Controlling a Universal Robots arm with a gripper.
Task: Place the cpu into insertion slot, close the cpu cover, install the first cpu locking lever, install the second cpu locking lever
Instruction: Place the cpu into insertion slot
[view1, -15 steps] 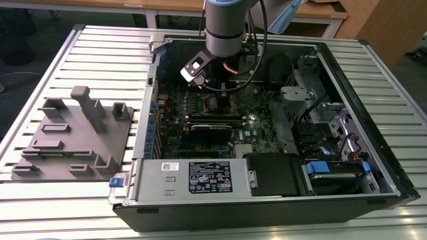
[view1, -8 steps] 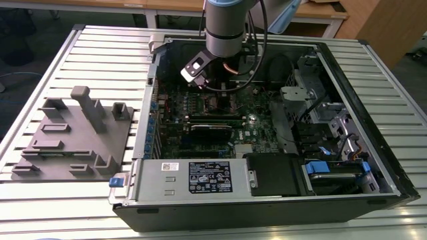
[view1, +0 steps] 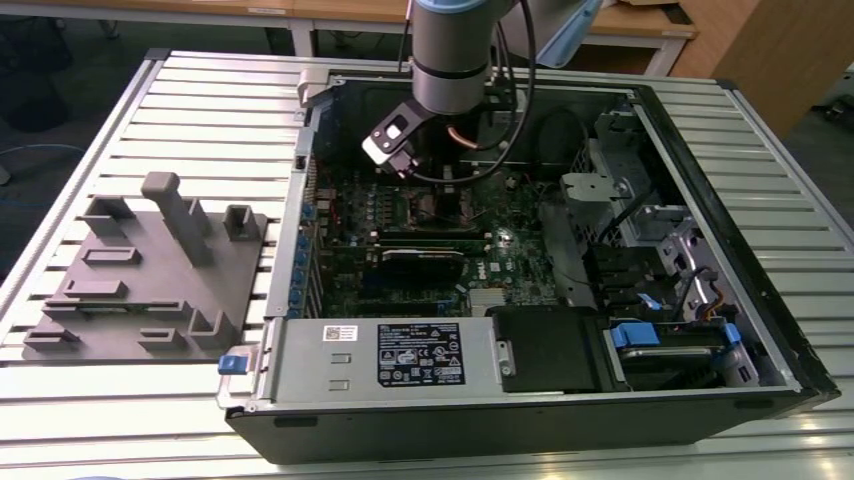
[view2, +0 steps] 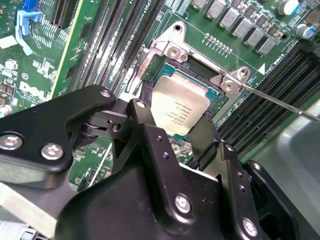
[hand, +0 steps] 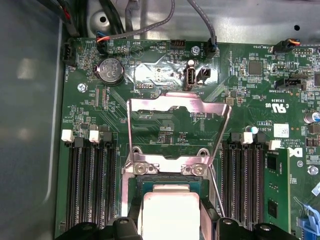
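One arm (view1: 454, 50) reaches down into one open computer case (view1: 747, 250), which lies on a slatted table (view1: 134, 420). One grey moulded fixture (view1: 147, 290) sits on the table at the exterior view's left, just beside the case.

We count one green motherboard (hand: 250, 90) inside the case, seen in both wrist views.

The one gripper (view2: 176, 117) has two black fingers (view2: 145, 120). They press against two opposite edges of the one cpu (view2: 180, 110), so we read the cpu as clasped between them. In the first wrist view the two fingertips likewise flank the bright metal top of the cpu (hand: 170, 210).

The cpu lies flat and square over the one slot (view2: 192, 66). Its green edge shows just inside the slot's dark rim. We cannot tell whether it is fully seated or held just above the contacts.

The one cover (hand: 177, 100), a thin metal frame with a cut-out centre, stands swung open. It is hinged at the slot's far edge and lies clear of the cpu, and the board shows through its opening.

One thin lever rod (view2: 280, 102) runs away from a corner of the slot's bracket in the second wrist view, unlatched.

Two banks of long black memory slots (hand: 92, 185) lie one on each side of the slot. One round coin cell (hand: 111, 69) sits on the board beyond the open cover.
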